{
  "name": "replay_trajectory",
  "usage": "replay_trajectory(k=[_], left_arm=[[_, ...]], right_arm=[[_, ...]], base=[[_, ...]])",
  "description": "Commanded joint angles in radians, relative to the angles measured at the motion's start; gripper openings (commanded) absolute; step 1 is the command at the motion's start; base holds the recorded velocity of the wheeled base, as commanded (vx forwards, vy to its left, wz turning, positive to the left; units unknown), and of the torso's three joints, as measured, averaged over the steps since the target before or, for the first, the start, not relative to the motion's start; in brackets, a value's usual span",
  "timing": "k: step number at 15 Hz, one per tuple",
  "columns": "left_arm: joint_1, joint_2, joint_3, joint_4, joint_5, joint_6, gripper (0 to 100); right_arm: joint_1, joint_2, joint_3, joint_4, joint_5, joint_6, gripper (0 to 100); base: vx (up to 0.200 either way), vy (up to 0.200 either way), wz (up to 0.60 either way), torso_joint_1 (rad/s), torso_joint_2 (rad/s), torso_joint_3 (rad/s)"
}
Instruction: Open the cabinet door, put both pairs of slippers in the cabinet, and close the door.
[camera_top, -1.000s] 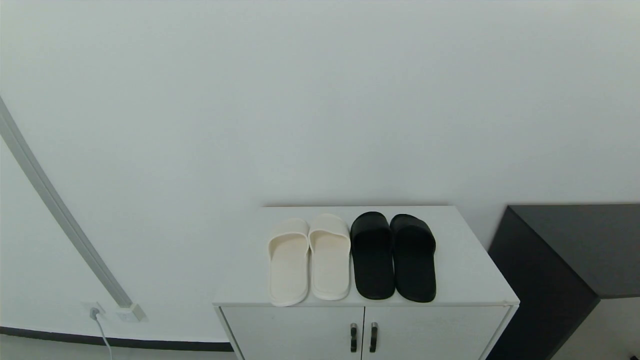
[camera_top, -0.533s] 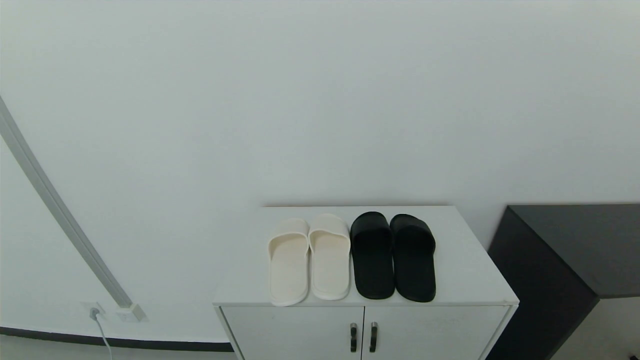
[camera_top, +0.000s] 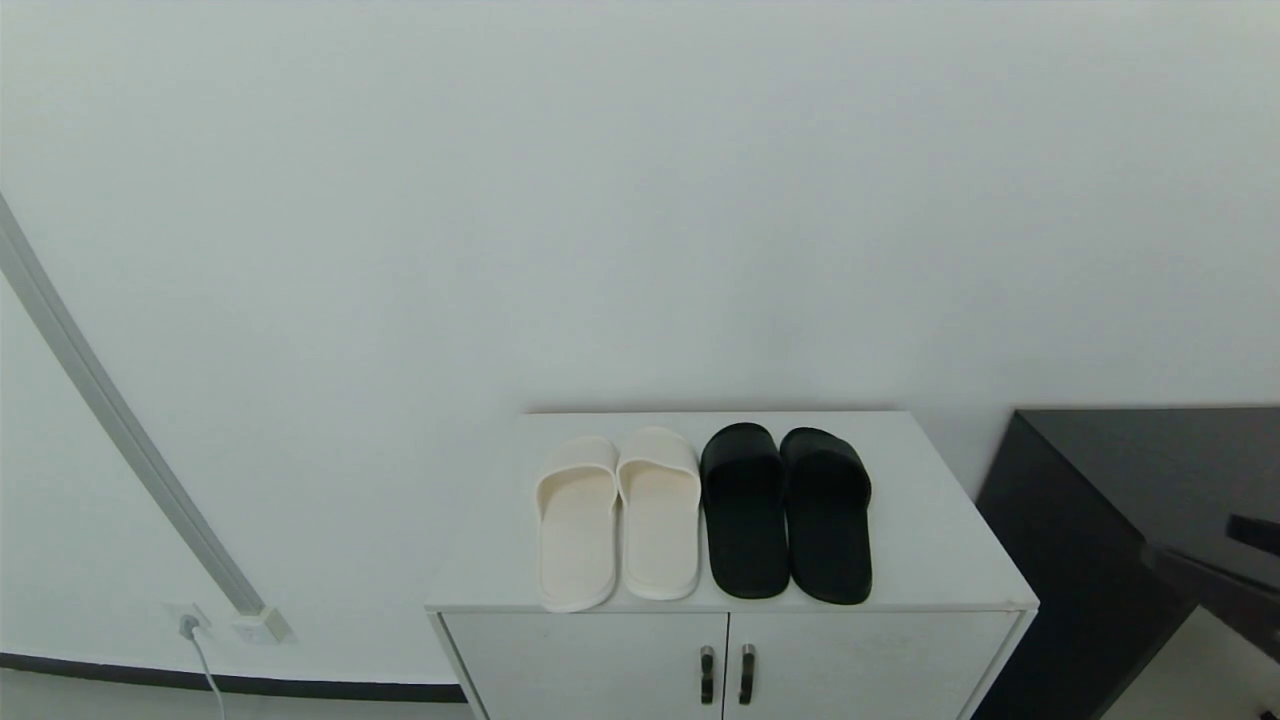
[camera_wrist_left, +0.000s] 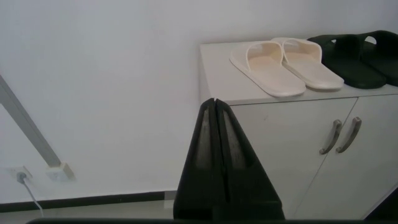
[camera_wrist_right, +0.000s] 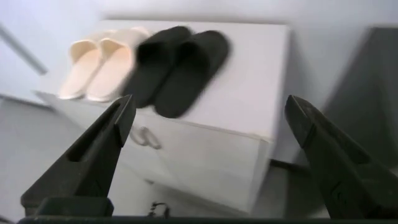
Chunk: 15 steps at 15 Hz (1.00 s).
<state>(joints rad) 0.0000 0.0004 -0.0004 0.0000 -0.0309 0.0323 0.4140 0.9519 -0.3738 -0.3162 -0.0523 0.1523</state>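
Observation:
A pair of cream slippers (camera_top: 618, 520) and a pair of black slippers (camera_top: 787, 515) lie side by side on top of the white cabinet (camera_top: 930, 540). Both cabinet doors are closed, their two dark handles (camera_top: 727, 674) meeting at the middle. My left gripper (camera_wrist_left: 215, 101) is shut and empty, held low and to the left of the cabinet, level with the doors. My right gripper (camera_wrist_right: 208, 106) is open and empty, out to the right of the white cabinet, looking down on the black slippers (camera_wrist_right: 177, 68). Its dark fingers (camera_top: 1225, 585) show at the right edge of the head view.
A dark cabinet (camera_top: 1080, 560) stands close against the white one's right side. On the wall to the left, a grey cable duct (camera_top: 110, 410) runs down to a socket with a plug (camera_top: 185, 622). Open floor lies left of the white cabinet.
My right gripper has come into the head view at the lower right edge. The slippers and cabinet doors have not moved.

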Motion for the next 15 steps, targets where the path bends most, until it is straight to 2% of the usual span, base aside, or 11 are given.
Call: replay_trajectory(k=[1, 7, 10, 12, 15], left_arm=[[0.0, 0.0, 0.0, 0.0, 0.0, 0.0, 0], [0.0, 0.0, -0.001, 0.0, 0.0, 0.0, 0], [0.0, 0.0, -0.001, 0.0, -0.001, 0.001, 0], [0.0, 0.0, -0.001, 0.0, -0.001, 0.001, 0], [0.0, 0.0, -0.001, 0.002, -0.001, 0.001, 0]], right_arm=[[0.281, 0.375, -0.105, -0.178, -0.188, 0.113, 100], [0.333, 0.717, -0.346, -0.244, -0.382, 0.176, 100], [0.353, 0.815, -0.395, -0.291, -0.462, 0.174, 100], [0.361, 0.91, -0.444, -0.323, -0.552, 0.174, 100], [0.368, 1.013, -0.496, -0.366, -0.597, 0.177, 100]], base=[[0.0, 0.0, 0.0, 0.0, 0.0, 0.0], [0.0, 0.0, 0.0, 0.0, 0.0, 0.0], [0.0, 0.0, 0.0, 0.0, 0.0, 0.0], [0.0, 0.0, 0.0, 0.0, 0.0, 0.0], [0.0, 0.0, 0.0, 0.0, 0.0, 0.0]])
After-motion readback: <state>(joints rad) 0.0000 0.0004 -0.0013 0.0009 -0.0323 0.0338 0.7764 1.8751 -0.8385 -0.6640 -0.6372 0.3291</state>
